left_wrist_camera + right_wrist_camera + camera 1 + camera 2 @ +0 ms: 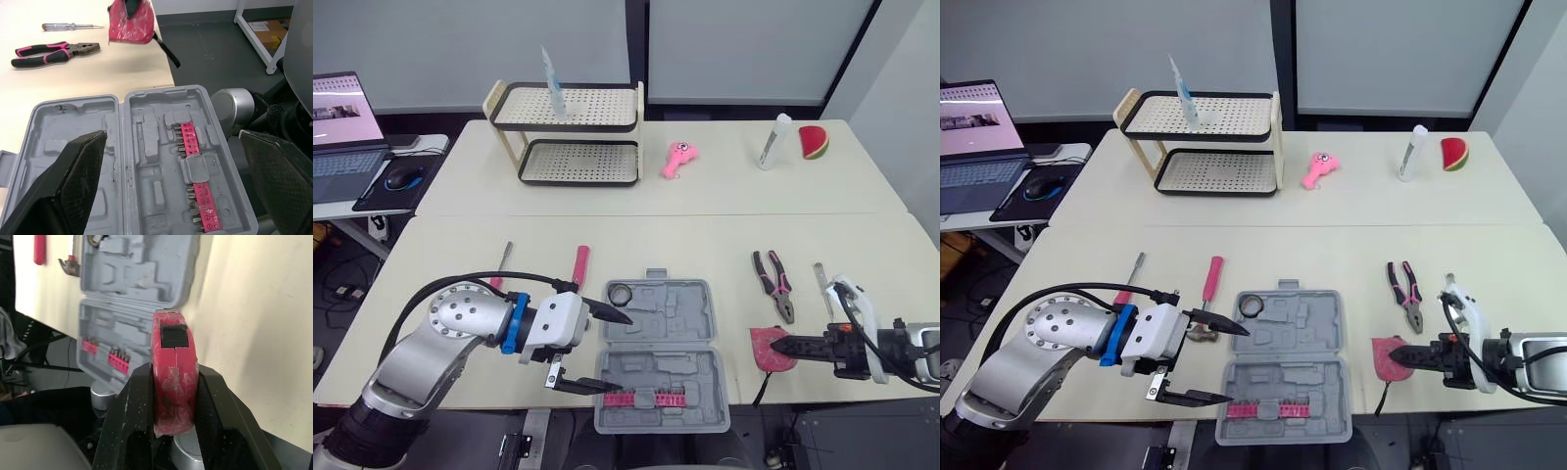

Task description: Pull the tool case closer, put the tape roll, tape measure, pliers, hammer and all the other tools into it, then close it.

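Gripping state, right gripper (781, 346): clamped on the red tape measure (174, 377), one black finger on each flat side.
Tape measure position: held at the table's (705, 235) front edge, just right of the tool case (690, 313) and apart from it.
Left gripper (618, 354): fingers spread wide and holding nothing, spanning the case's left side.
Tool case: open, both grey halves lying flat; the near half, with a pink bit strip (195, 181), overhangs the front edge.
Tape roll (621, 292): lying in the far-left corner of the case's far half.
Hammer (1211, 279): on the table just left of the case, pink handle pointing away from the robot.
Pliers (773, 284): on the table right of the case, beyond the tape measure.
Screwdriver (506, 253): left of the hammer, well apart from the case.
Open room: bare tabletop between the case and the pliers, and between the case and the shelf rack (568, 132).
Far side: pink toy (677, 159), white bottle (773, 142).
Markings: laptop (342, 127) screen text too small to read.
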`<state>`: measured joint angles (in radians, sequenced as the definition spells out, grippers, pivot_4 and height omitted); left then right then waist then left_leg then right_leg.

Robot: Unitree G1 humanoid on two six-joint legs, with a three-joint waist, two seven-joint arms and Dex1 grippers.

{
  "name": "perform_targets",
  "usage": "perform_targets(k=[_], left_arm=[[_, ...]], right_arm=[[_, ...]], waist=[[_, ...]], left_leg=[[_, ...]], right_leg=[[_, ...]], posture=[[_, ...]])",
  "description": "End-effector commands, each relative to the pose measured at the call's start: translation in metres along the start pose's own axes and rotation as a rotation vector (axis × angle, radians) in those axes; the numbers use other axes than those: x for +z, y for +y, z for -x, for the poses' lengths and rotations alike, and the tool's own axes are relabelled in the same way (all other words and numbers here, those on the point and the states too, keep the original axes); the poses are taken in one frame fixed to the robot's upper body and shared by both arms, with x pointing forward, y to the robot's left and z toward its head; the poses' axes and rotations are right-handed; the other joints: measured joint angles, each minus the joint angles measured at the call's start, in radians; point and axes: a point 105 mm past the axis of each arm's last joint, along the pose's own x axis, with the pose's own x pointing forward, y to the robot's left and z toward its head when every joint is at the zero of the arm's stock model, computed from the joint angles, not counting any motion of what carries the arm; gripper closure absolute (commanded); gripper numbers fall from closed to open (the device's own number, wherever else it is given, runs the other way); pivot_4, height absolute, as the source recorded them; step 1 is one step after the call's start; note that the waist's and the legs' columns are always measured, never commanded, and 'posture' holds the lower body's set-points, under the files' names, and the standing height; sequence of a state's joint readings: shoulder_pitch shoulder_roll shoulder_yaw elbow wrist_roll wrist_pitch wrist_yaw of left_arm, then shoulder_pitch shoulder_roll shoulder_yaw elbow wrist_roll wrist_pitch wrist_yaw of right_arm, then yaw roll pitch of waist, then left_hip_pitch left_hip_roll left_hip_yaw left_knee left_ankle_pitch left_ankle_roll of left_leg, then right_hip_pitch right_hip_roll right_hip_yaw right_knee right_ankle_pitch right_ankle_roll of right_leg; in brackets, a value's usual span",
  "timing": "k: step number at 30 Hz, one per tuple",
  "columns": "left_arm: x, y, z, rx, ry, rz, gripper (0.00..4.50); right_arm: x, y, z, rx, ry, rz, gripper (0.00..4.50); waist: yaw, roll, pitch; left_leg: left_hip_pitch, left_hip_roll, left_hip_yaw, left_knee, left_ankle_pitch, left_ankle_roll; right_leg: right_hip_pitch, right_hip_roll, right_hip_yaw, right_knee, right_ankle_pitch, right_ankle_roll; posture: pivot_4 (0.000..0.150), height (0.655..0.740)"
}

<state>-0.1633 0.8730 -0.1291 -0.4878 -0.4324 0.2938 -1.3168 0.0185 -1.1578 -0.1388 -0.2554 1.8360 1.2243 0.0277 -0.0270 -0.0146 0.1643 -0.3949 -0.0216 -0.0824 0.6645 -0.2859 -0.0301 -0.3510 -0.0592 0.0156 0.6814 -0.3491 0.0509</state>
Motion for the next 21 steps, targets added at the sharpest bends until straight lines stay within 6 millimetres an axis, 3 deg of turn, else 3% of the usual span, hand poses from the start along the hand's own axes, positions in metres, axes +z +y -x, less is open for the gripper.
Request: perform_targets(k=[1, 8, 21], left_arm=[[0.012, -0.003, -0.007, -0.02, -0.033, -0.067, 0.0], [0.015, -0.005, -0.014, -0.031, -0.052, -0.089, 0.0], [0.014, -0.005, -0.02, -0.042, -0.065, -0.105, 0.0]], right_arm=[[0.0, -0.011, -0.019, -0.031, -0.001, -0.001, 3.7], [-0.007, -0.026, -0.035, -0.054, 0.029, -0.018, 3.7], [-0.013, -0.032, -0.042, -0.056, 0.052, -0.034, 3.7]], waist=[[-0.001, 0.0, 0.0], [0.0, 0.001, 0.0], [0.0, 0.001, 0.0]], left_leg=[[0.0, 0.0, 0.0, 0.0, 0.0, 0.0], [-0.001, -0.001, 0.0, 0.0, 0.0, 0.0], [0.0, -0.001, 0.0, 0.0, 0.0, 0.0]], right_leg=[[0.0, 0.0, 0.0, 0.0, 0.0, 0.0], [-0.001, 0.0, 0.0, 0.0, 0.0, 0.0], [-0.001, 0.0, 0.0, 0.0, 0.0, 0.0]], posture=[[0.15, 0.7356], [0.15, 0.7356], [0.15, 0.7356]])
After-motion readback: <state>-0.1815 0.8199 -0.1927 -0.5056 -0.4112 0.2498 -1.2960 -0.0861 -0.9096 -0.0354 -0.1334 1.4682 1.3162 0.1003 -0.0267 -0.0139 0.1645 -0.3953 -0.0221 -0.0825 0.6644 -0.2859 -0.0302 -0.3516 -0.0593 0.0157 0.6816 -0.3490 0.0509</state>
